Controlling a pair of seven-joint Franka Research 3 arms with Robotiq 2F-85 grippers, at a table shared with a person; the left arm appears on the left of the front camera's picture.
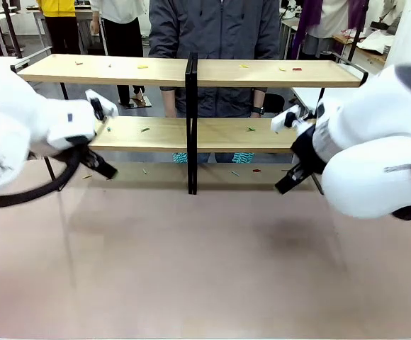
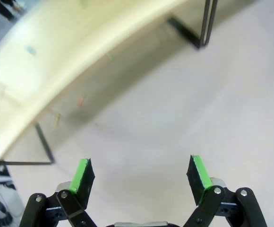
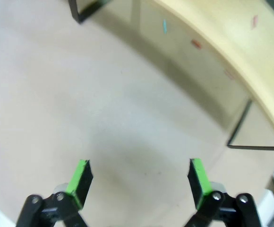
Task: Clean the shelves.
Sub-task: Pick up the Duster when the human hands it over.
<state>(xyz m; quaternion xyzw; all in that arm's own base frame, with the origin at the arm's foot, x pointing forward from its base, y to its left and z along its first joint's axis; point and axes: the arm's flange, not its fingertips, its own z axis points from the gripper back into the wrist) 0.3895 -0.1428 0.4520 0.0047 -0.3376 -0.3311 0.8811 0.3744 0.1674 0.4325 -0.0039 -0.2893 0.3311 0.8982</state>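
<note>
The shelves (image 1: pixel 262 73) stand across the far half of the table: two long light-wood boards on a thin black frame with a central black post (image 1: pixel 191 120). Small coloured scraps (image 1: pixel 143 66) lie on both boards and on the table under the lower one. My left gripper (image 2: pixel 141 177) is open over bare tabletop, with the lower board (image 2: pixel 56 52) ahead and scraps (image 2: pixel 80 100) below its edge. My right gripper (image 3: pixel 139 177) is also open and holds nothing, short of the board (image 3: pixel 231 42) and more scraps (image 3: pixel 196 44). In the front view both grippers (image 1: pixel 103 168) (image 1: pixel 288 183) hang low before the shelf ends.
A person in a dark grey jacket (image 1: pixel 220 28) stands right behind the shelves at the middle. The pinkish tabletop (image 1: pixel 205 262) stretches wide and bare in front of the rack. Other tables and people show farther back.
</note>
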